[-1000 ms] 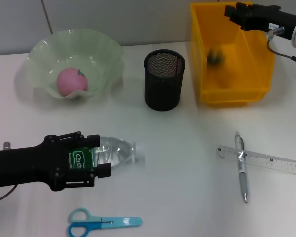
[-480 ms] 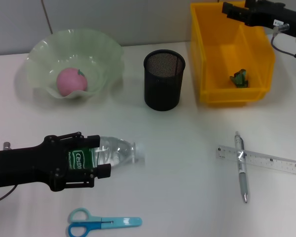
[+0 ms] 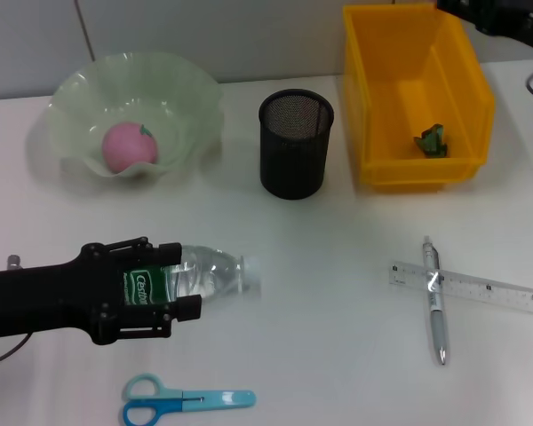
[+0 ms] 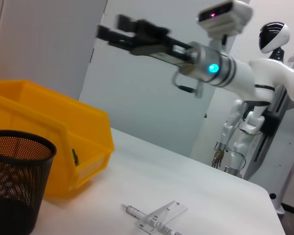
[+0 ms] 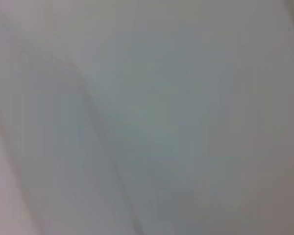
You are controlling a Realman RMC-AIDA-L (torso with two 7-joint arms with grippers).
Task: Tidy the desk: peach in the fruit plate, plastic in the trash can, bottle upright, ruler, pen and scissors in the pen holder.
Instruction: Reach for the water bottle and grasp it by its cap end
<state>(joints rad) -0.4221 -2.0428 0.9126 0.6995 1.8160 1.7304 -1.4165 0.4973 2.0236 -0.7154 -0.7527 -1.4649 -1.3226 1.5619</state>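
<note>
Lying on its side: bottle (image 3: 200,277), clear plastic, green label, white cap pointing toward the robot's right, on the white desk (image 3: 338,293).
Bottle vs. jaws: left gripper (image 3: 147,288) is open above the labelled end; black fingers (image 3: 124,251) run along both sides of the label, the clear neck and cap stick out past them.
Left gripper: low over the near left part of the desk, arm reaching in from the left edge.
Scissors (image 3: 185,404): blue handles, lying flat just nearer the robot than the bottle, apart from it.
Pen (image 3: 435,300): silver, lying across the ruler (image 3: 466,286) on the right side of the desk; the two touch and form a cross. Both also show in the left wrist view, pen (image 4: 134,212) and ruler (image 4: 161,215).
Pen holder (image 3: 295,142): black mesh cup, upright, mid-desk at the far side, between bowl and bin.
Fruit plate (image 3: 80,98): pale green wavy bowl, far left; pink peach (image 3: 129,146) inside it.
Trash can (image 3: 373,106): yellow bin, far right; small green plastic (image 3: 431,140) scrap on its floor near the front wall.
Right gripper (image 4: 117,30): raised high beyond the bin's far corner; in the left wrist view its black fingers stand apart, holding nothing.
Right wrist view: plain grey blur, nothing to tell.
</note>
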